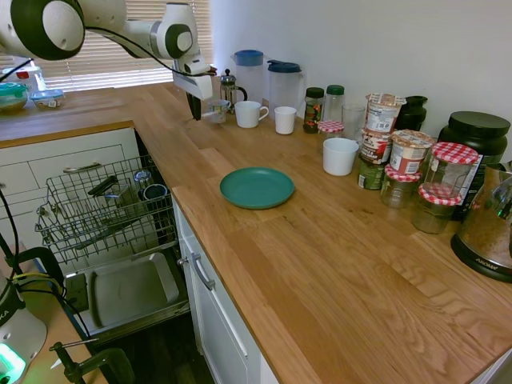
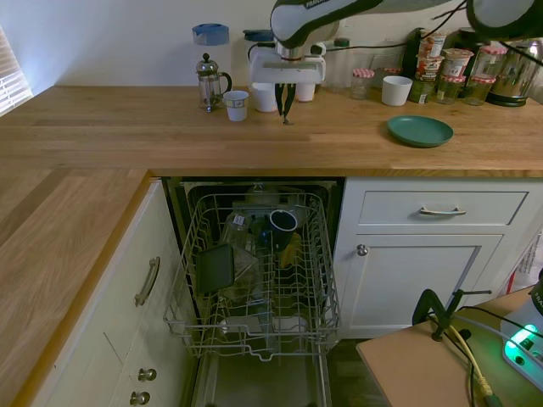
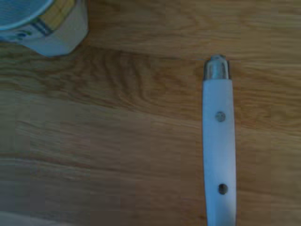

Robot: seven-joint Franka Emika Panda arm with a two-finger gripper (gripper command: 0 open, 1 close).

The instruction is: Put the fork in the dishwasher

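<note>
Gripper (image 2: pixel 286 108) hangs low over the counter (image 2: pixel 127 127), near the small cup (image 2: pixel 236 104) and French press (image 2: pixel 209 80). The fork (image 3: pixel 219 146) shows in the wrist view as a pale handle rising from the bottom edge, metal end out over the wood. In the second exterior view a thin sliver sticks down between the dark fingers, so the jaws look clamped on the fork, but it's small and I can't be fully sure. Whether the tip touches the wood I can't tell.

Dishwasher (image 2: pixel 254 280) stands open below the counter edge, rack (image 2: pixel 191 280) pulled out, with a mug (image 2: pixel 282 221) and a dark container (image 2: pixel 215 268) already in it.

Risks, as I judge them:
- Grip is on a slim, smooth handle; it could pivot or slide out on the lift or swing.
- The cup is just beside the gripper; a sideways move could knock it.
- The path goes off the counter and down; the hanging fork could catch the counter edge or rack wires.
- Released too high, the fork could slip through the wire gaps onto the door (image 1: pixel 132 288).
</note>
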